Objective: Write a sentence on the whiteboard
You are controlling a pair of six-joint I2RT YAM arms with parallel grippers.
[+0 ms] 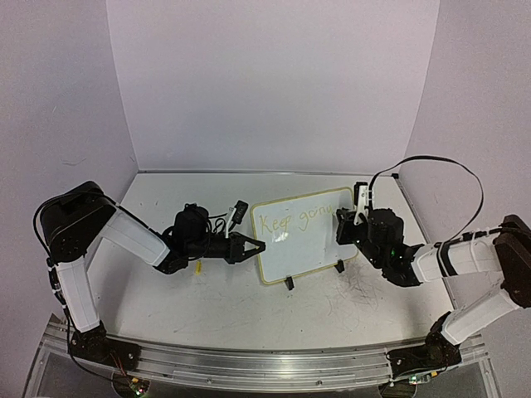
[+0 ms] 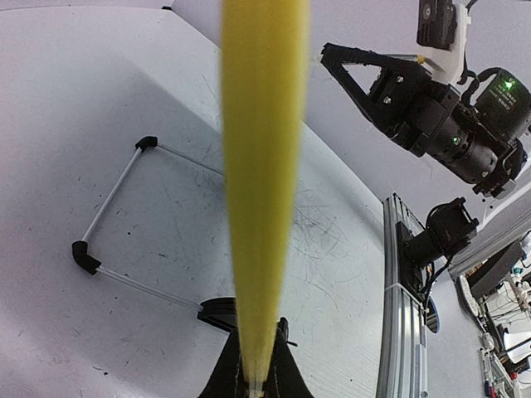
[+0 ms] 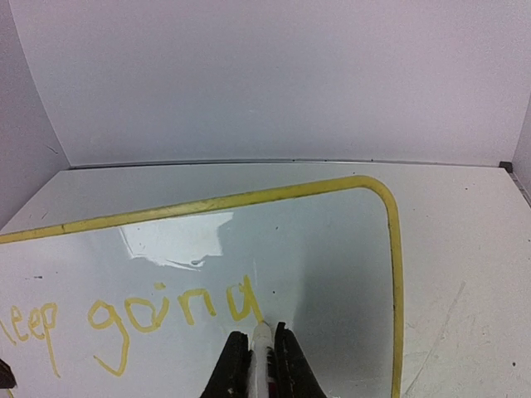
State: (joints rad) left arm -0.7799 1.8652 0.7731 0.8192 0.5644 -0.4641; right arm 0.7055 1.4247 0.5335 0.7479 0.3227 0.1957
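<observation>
The whiteboard (image 1: 309, 240) stands tilted on its black clip feet (image 1: 289, 283) mid-table, with a yellow-green rim (image 3: 249, 197). My left gripper (image 1: 257, 246) is shut on the board's left edge. In the left wrist view that rim (image 2: 261, 166) runs edge-on up from the shut left gripper (image 2: 259, 380). My right gripper (image 3: 261, 365) is shut on a white marker (image 3: 262, 338), whose tip touches the board at the tail of the last letter. The sentence (image 3: 166, 311) reads "Keep going" in pale yellow; it is also legible from above (image 1: 292, 220). The right gripper (image 1: 343, 229) is at the board's right side.
The tabletop (image 1: 357, 290) is scuffed with grey scribbles. White walls close in the back and both sides. An aluminium rail (image 1: 249, 361) with the arm bases runs along the near edge. A small yellow piece (image 1: 199, 267) lies under the left arm.
</observation>
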